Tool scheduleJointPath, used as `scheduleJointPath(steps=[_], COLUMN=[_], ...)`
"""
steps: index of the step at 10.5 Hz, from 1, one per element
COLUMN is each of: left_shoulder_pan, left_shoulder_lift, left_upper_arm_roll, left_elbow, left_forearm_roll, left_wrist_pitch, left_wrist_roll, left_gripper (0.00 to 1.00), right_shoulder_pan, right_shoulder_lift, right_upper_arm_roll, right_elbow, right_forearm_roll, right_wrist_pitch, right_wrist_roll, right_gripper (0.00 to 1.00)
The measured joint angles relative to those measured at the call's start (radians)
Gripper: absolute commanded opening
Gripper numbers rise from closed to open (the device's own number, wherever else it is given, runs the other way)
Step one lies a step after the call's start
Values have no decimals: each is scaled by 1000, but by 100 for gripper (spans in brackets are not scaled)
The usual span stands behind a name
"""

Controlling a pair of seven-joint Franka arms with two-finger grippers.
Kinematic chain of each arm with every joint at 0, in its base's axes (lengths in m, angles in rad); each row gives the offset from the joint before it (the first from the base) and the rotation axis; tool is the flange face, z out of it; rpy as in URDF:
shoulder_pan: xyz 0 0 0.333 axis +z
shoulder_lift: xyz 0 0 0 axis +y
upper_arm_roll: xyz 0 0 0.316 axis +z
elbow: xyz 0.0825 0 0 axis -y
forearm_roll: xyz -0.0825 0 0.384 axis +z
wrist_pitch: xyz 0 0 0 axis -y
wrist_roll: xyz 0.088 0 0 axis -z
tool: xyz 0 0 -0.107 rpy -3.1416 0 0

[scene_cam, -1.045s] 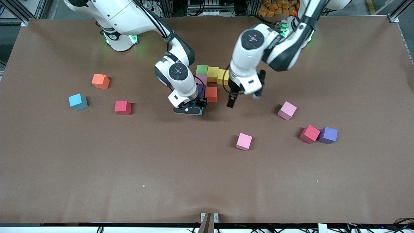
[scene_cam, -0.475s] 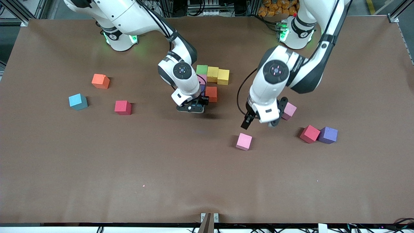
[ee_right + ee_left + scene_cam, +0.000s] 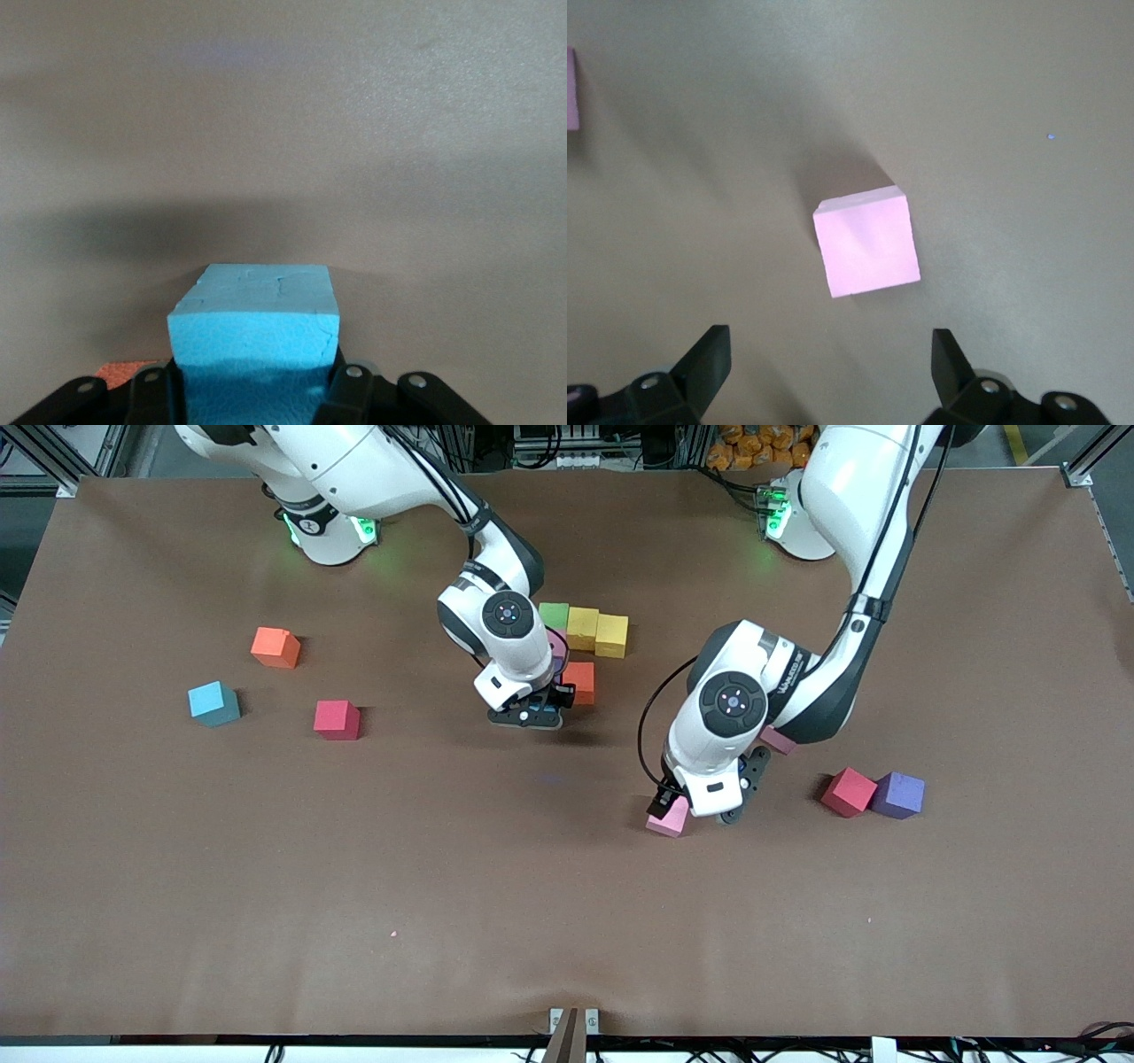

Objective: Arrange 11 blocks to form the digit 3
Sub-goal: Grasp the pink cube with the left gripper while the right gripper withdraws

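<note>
As left claw [image 3: 830,347] overhangs pink block [image 3: 866,242] | right claw [image 3: 255,382]: 1 blue block [image 3: 255,314]

A pink cube [image 3: 866,243] sits near the middle of the frame on the plain surface [image 3: 1028,106], slightly rotated. The left hand [image 3: 831,367] has its two dark fingertips [image 3: 709,359] spread wide apart at the bottom edge, clear of the cube. A sliver of another pink block [image 3: 570,88] shows at the upper left edge.

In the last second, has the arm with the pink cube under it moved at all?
Yes. The left gripper travelled from beside the yellow blocks toward the front camera, and now hangs open over the pink block.
</note>
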State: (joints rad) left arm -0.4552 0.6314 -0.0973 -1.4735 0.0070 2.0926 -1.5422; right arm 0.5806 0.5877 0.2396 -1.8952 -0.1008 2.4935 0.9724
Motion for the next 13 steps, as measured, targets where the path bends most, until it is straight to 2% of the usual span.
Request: scheduleJointPath(steps=[2,3,4,7,10,12,13], left_shoulder_pan=[16,25,29,29,27,24,23], left_shoulder_lift=[21,35,51,82,90,117,131], left_upper_arm_roll=[1,1,1,0,-2,-3,-4], left_elbow=[7,8,9,19,23,23,24], left_forearm_roll=[0,0,0,0,0,0,0], left_wrist_pitch=[-6,-8,-8,-3,67,109,117], left_wrist_roll=[26,34,35,34,21,7,5], left_gripper=[100,100,100,100,100,100,100], right_shoulder_pan=[0,1,1,1,0,-20,-53], right_shoulder_lift=[0,0,0,0,-9,-51,-87], right_upper_arm_roll=[0,0,0,-3,-16,-30,-33], right_elbow=[0,0,0,0,18,51,66], right_forearm_roll=[-2,-3,-3,-4,-4,7,53], right_wrist_pitch=[-1,-2,-2,-8,-49,-98,-125], right_wrist_roll=[0,0,1,2,2,6,4], right_gripper=[19,45,97,100,100,100,100])
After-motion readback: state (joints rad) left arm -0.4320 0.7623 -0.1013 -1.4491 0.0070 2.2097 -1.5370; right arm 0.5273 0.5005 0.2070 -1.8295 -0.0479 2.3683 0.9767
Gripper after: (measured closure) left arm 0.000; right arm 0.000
